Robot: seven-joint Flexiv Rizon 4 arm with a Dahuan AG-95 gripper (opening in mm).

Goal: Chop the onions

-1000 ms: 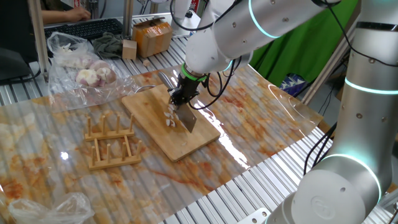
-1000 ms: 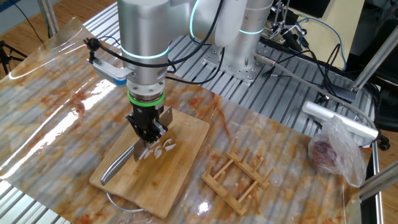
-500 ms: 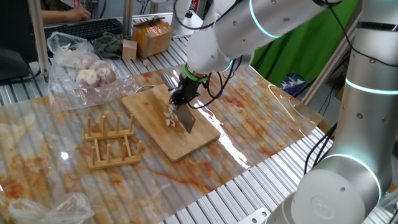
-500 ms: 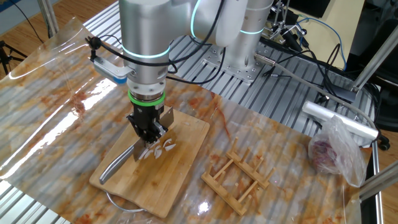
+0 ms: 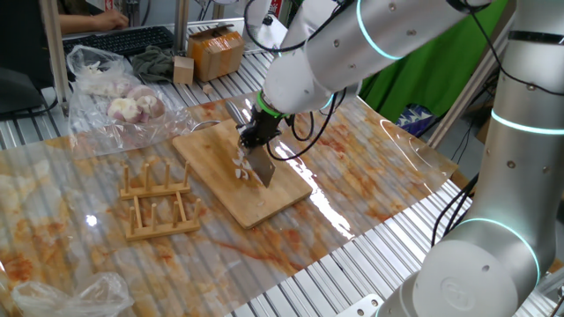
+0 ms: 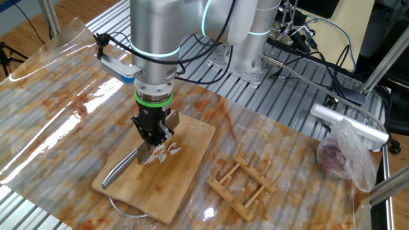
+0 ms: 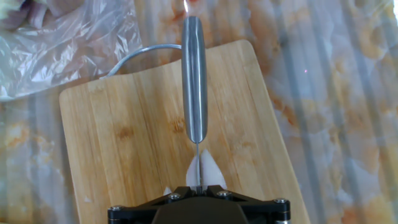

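Observation:
Several small white onion pieces (image 5: 240, 165) lie on a wooden cutting board (image 5: 211, 150). My gripper (image 5: 256, 136) is shut on a steel knife (image 5: 264, 172), whose blade stands among the pieces. In the other fixed view the gripper (image 6: 152, 137) stands over the onions (image 6: 165, 152), and the knife handle (image 6: 121, 169) points toward the board's (image 6: 185, 172) near left corner. In the hand view the handle (image 7: 194, 81) runs straight away from the gripper (image 7: 198, 190), with pale onion pieces (image 7: 209, 169) on either side of the blade on the board (image 7: 124, 137).
A clear plastic bag of whole pinkish bulbs (image 5: 123, 101) lies past the board; it also shows in the other fixed view (image 6: 342, 156) and the hand view (image 7: 62, 31). A wooden rack (image 5: 159, 202) (image 6: 246, 179) stands beside the board. A cardboard box (image 5: 216, 48) sits at the back.
The arm's upper links have shifted slightly. The gripper, knife and onion pieces look almost the same on the board.

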